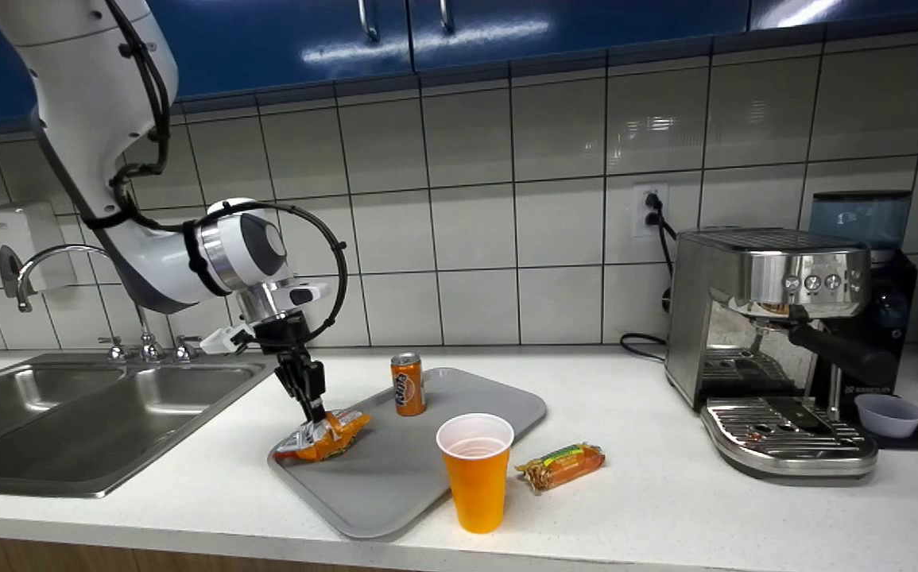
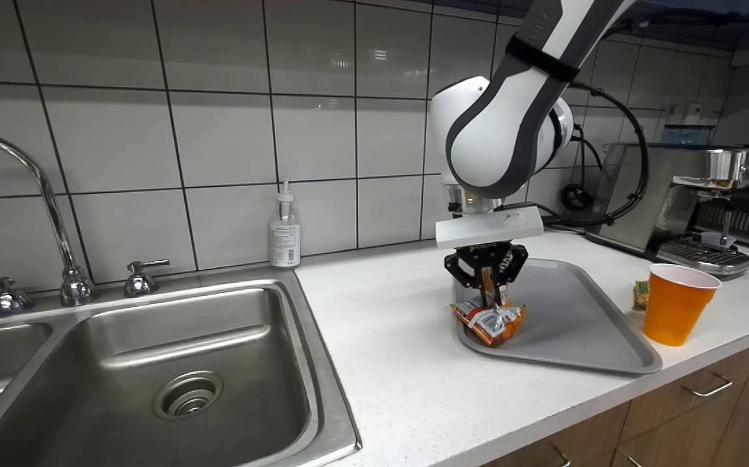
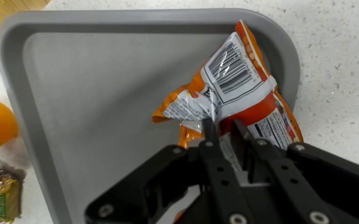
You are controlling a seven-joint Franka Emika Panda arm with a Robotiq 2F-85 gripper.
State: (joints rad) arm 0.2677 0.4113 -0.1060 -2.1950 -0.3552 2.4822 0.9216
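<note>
My gripper (image 1: pixel 315 415) points down with its fingers close together on a crumpled orange snack bag (image 1: pixel 323 437). In the wrist view the fingertips (image 3: pixel 223 123) pinch a fold of the bag (image 3: pixel 244 84), whose white barcode side faces up. The bag is at one corner of a grey tray (image 1: pixel 395 477), and in an exterior view it overlaps the tray's rim (image 2: pixel 562 363). Whether the bag rests fully on the tray is unclear. An orange can (image 1: pixel 408 387) stands upright on the tray, behind the gripper (image 2: pixel 491 299) and mostly hidden in an exterior view.
An orange cup (image 1: pixel 477 488) stands beside the tray near the counter's front edge. A wrapped bar (image 1: pixel 563 467) lies by the cup. A metal sink (image 2: pixel 322 389) with a faucet is on one side, a coffee machine (image 1: pixel 768 318) on the other. A pump bottle (image 2: pixel 285 233) stands by the wall.
</note>
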